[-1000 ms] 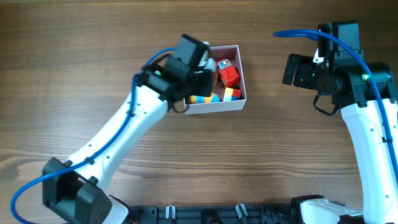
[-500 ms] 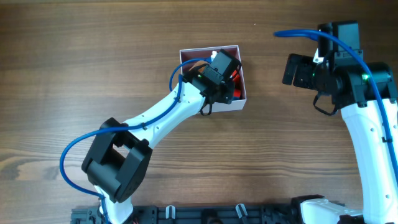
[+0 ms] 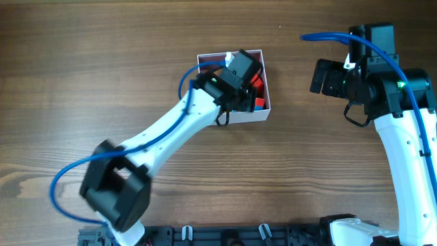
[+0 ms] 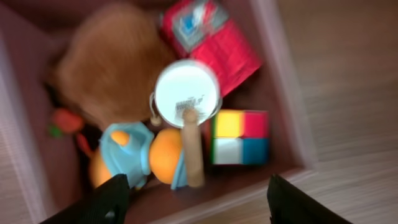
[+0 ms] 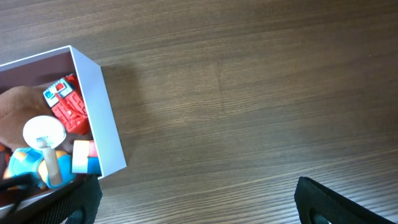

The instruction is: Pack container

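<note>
The container (image 3: 212, 56), a shallow white-walled box with a dusty-pink inside, sits mid-table. My left gripper (image 3: 239, 74) hovers over it. In the left wrist view the left gripper (image 4: 199, 205) is open and empty, above the container's inside. Below it lie a brown plush (image 4: 112, 68), a red toy (image 4: 208, 37), a white disc on a wooden handle (image 4: 186, 93), a colour cube (image 4: 239, 137) and a blue-and-orange toy (image 4: 137, 155). My right gripper (image 3: 322, 76) stands open to the container's right, over bare wood (image 5: 202, 205). The container's wall (image 5: 99, 106) shows at that view's left.
The wooden table (image 3: 82, 68) stretches all round the container. The left arm (image 3: 164, 133) crosses the table diagonally from the front left. A black rail (image 3: 232, 236) runs along the front edge.
The left gripper has moved lower above the container's inside and its jaws have opened. The right arm has not moved.
</note>
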Robot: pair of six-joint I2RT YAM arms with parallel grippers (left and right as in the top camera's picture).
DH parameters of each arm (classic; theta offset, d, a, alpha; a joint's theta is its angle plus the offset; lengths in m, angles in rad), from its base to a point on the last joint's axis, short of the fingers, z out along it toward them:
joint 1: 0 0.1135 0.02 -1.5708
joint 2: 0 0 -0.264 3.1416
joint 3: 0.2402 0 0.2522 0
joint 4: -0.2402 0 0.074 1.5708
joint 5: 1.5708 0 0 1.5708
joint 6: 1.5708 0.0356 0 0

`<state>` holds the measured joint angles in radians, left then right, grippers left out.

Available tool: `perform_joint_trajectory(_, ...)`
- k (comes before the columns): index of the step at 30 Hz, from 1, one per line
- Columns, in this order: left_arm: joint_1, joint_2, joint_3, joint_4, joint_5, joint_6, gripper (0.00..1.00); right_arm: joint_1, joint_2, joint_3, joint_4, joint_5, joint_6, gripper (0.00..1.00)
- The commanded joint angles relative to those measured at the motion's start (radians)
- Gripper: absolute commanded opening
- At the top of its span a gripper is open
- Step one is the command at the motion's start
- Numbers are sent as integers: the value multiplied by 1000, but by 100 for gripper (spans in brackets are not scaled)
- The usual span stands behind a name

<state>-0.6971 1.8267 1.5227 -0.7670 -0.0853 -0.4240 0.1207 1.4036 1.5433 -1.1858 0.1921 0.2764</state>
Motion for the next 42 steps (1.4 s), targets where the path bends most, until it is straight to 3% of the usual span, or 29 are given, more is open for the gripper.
perform_joint_trajectory(1, 42, -208, 116, -36, -34, 2, 73, -4, 5, -3, 3, 18, 14, 100)
perform_joint_trajectory(3, 68, -284, 119, -50, -62, 2, 73, -4, 5, -3, 3, 18, 14, 100)
perform_joint_trajectory(7, 119, -360, 119, -125, -62, 1, 45, -4, 5, -3, 3, 18, 14, 100)
perform_joint_trajectory(9, 116, -327, 112, -145, -62, 1, 32, -4, 5, -3, 3, 18, 14, 100)
perform_joint_trajectory(11, 109, -235, 111, -167, -74, 1, 11, -4, 5, -3, 3, 18, 14, 100)
perform_joint_trajectory(13, 120, -180, 111, -182, -125, 1, 6, -4, 5, -3, 3, 18, 14, 100)
perform_joint_trajectory(18, 229, -115, 111, -224, -193, 1, 6, -4, 5, -3, 3, 18, 14, 100)
perform_joint_trajectory(19, 253, -123, 111, -226, -192, 1, 8, -4, 5, -3, 3, 18, 14, 100)
perform_joint_trajectory(21, 315, -162, 112, -247, -193, 1, 23, -4, 5, -3, 3, 18, 14, 100)
perform_joint_trajectory(22, 344, -191, 112, -264, -193, 1, 36, -4, 5, -3, 3, 18, 14, 100)
perform_joint_trajectory(23, 373, -225, 112, -281, -193, 1, 63, -4, 5, -3, 3, 18, 14, 99)
perform_joint_trajectory(24, 402, -264, 112, -298, -193, 1, 74, -4, 5, -3, 3, 18, 14, 100)
perform_joint_trajectory(28, 468, -397, 112, -320, -166, 1, 93, -4, 5, -3, 3, 18, 14, 100)
perform_joint_trajectory(29, 472, -423, 112, -324, -157, 1, 89, -4, 5, -3, 3, 18, 15, 100)
perform_joint_trajectory(32, 451, -452, 112, -323, 32, 2, 40, -4, 5, -3, 3, 18, 14, 100)
perform_joint_trajectory(34, 422, -425, 109, -312, 69, 1, 23, -4, 5, -3, 3, 18, 14, 100)
perform_joint_trajectory(35, 387, -385, 105, -288, 70, 1, 7, -4, 5, -3, 3, 18, 14, 100)
perform_joint_trajectory(38, 293, -253, 100, -200, 97, 11, 4, -4, 5, -3, 3, 18, 14, 100)
perform_joint_trajectory(42, 164, -63, 100, -50, 144, 164, 4, -4, 5, -3, 3, 18, 15, 100)
